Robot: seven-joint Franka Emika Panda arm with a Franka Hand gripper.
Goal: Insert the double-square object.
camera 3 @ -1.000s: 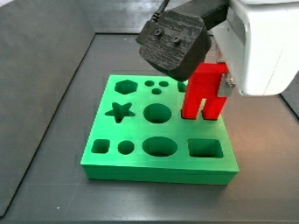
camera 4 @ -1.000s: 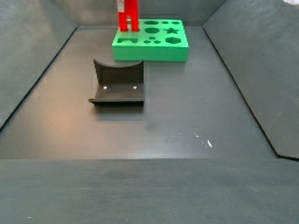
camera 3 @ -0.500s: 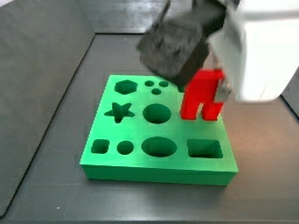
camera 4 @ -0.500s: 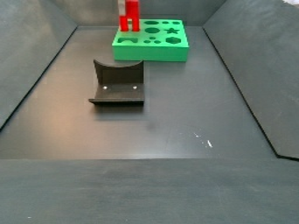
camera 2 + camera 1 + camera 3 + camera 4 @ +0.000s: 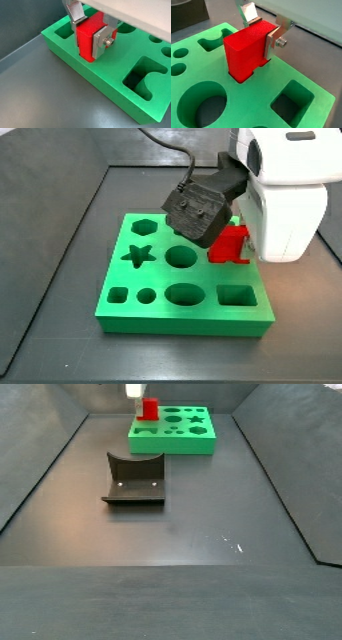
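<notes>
The insertion step is judged under way: the double-square object point(image 5: 248, 52) is pinched between the silver fingers point(image 5: 276, 40) of the gripper point(image 5: 91, 31), its lower end sunk in the green board point(image 5: 185, 315). Seating, then release, is called for.

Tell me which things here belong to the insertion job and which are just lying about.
Job:
- double-square object, partly sunk into the board
- green board
- gripper, shut on the object

Lying about:
- dark grey curved block, on the floor apart from the board
</notes>
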